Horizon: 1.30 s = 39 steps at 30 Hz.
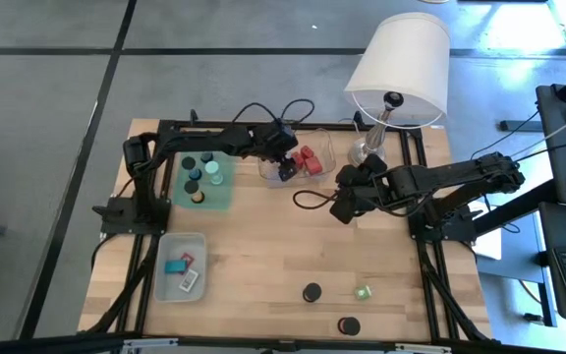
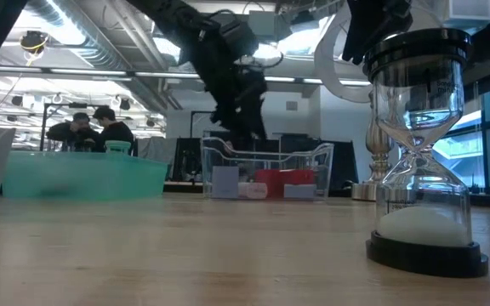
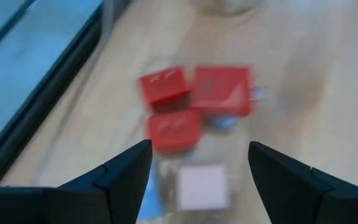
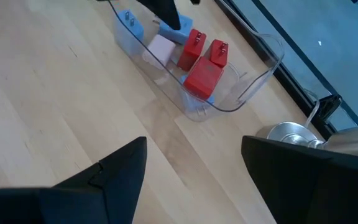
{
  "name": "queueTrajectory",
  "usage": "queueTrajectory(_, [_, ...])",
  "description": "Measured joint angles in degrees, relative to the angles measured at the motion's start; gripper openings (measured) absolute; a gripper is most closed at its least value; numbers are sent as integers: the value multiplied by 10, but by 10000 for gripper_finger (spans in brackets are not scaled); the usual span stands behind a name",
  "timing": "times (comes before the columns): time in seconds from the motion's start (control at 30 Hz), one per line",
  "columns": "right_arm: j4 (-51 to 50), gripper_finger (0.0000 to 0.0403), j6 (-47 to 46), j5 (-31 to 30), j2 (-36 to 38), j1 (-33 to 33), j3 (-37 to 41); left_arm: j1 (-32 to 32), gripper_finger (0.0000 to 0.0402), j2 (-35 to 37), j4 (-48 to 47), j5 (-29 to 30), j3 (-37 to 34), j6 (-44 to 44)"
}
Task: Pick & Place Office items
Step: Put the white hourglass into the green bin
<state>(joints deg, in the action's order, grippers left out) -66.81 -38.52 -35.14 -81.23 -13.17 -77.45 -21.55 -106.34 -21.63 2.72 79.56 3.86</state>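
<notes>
Left gripper (image 1: 285, 167): hangs over the clear tray (image 1: 324, 144) at the back of the table, fingers (image 3: 123, 177) spread wide with nothing between them.
Right gripper (image 1: 345, 208): sits just in front of the lamp, near the tray; fingers (image 4: 120, 171) parted wide, holding nothing.
Red blocks (image 3: 194, 102): three small red pieces crowded together inside the clear tray, two with tiny metal clips on top in the right wrist view.
Lilac block (image 3: 201, 186): a pale square lying next to the reds in the same tray, directly below the left gripper.
Blue pieces (image 4: 129, 25): tucked at the tray's ends.
Black caps (image 1: 311, 293): two round ones on bare wood near the front edge.
Green block (image 1: 363, 293): beside them.
Teal tray (image 1: 226, 192): carries several dark and pale caps.
Grey tray (image 1: 165, 265): front left, holds flat labelled pieces.
Lamp (image 1: 398, 69): white shade, back right.
</notes>
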Motion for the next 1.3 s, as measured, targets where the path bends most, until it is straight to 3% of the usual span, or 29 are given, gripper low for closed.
queueTrajectory(0.27, [0,265,4,0,0,0,0,46,259,0,-8,-92,27,-3])
queueTrajectory(0.47, [0,265,4,30,0,0,0,91,259,3,-112,-113,27,-27])
queueTrajectory(0.6, [0,265,41,76,0,-4,0,120,259,20,-172,-112,27,-26])
queueTrajectory(0.83, [15,265,149,66,0,-28,0,183,259,66,-183,-103,28,-13])
queueTrajectory(1.07, [41,265,182,136,0,-50,0,264,259,75,-188,-77,27,52])
queueTrajectory(1.3, [33,265,182,137,10,-99,0,363,259,52,-101,-4,26,62])
